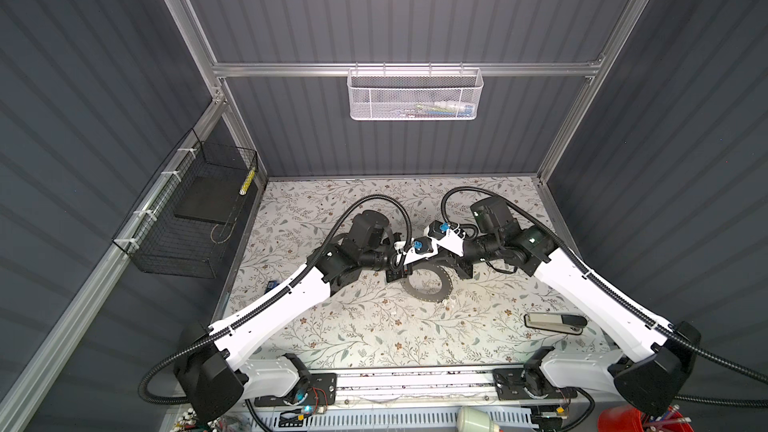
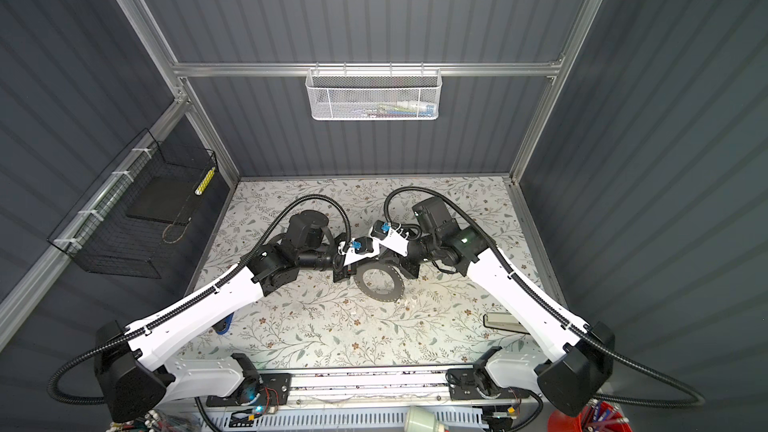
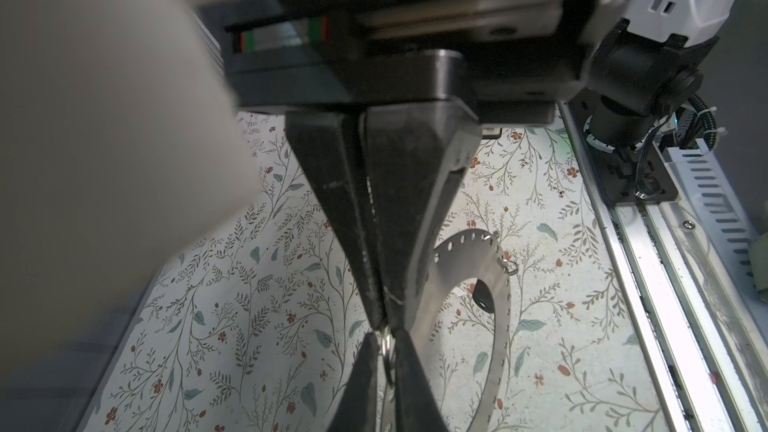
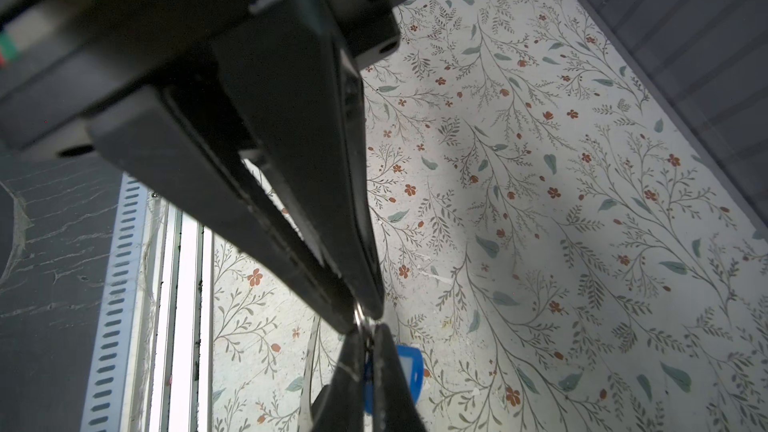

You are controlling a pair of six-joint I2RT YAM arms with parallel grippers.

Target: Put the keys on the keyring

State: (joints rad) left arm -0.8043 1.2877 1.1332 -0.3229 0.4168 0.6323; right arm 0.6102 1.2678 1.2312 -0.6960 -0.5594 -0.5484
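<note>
**Above the keyring (image 1: pixel 428 297): one key aloft, none surely threaded**

Just above the keyring's far rim, the right gripper (image 4: pixel 365 318) is clenched on the small wire loop (image 3: pixel 387 347) of the blue-tagged key (image 4: pixel 410 367). The left gripper (image 3: pixel 382 321) meets it tip to tip. Its jaws are drawn almost together and hold the keyring's band by its rim, as far as the wrist views tell. The blue tag hangs under the tips; whether it brushes the keyring I cannot tell.

The keyring itself is held up above the floral table (image 4: pixel 540 201), under and just beside the pinch, and the left gripper grasps it. Inside its opening, against the band, hangs the black key (image 3: pixel 482 292). A second little wire loop (image 3: pixel 510 265) sits at the band's outer edge just beside it. Whether that loop passes through one of the band's holes is too small to tell, so the black key may be on already or merely caught there.

By my reading the blue-tagged key is picked up but not on. Its loop has yet to be worked through a hole in the band, and that is the bulk of what is left.
</note>
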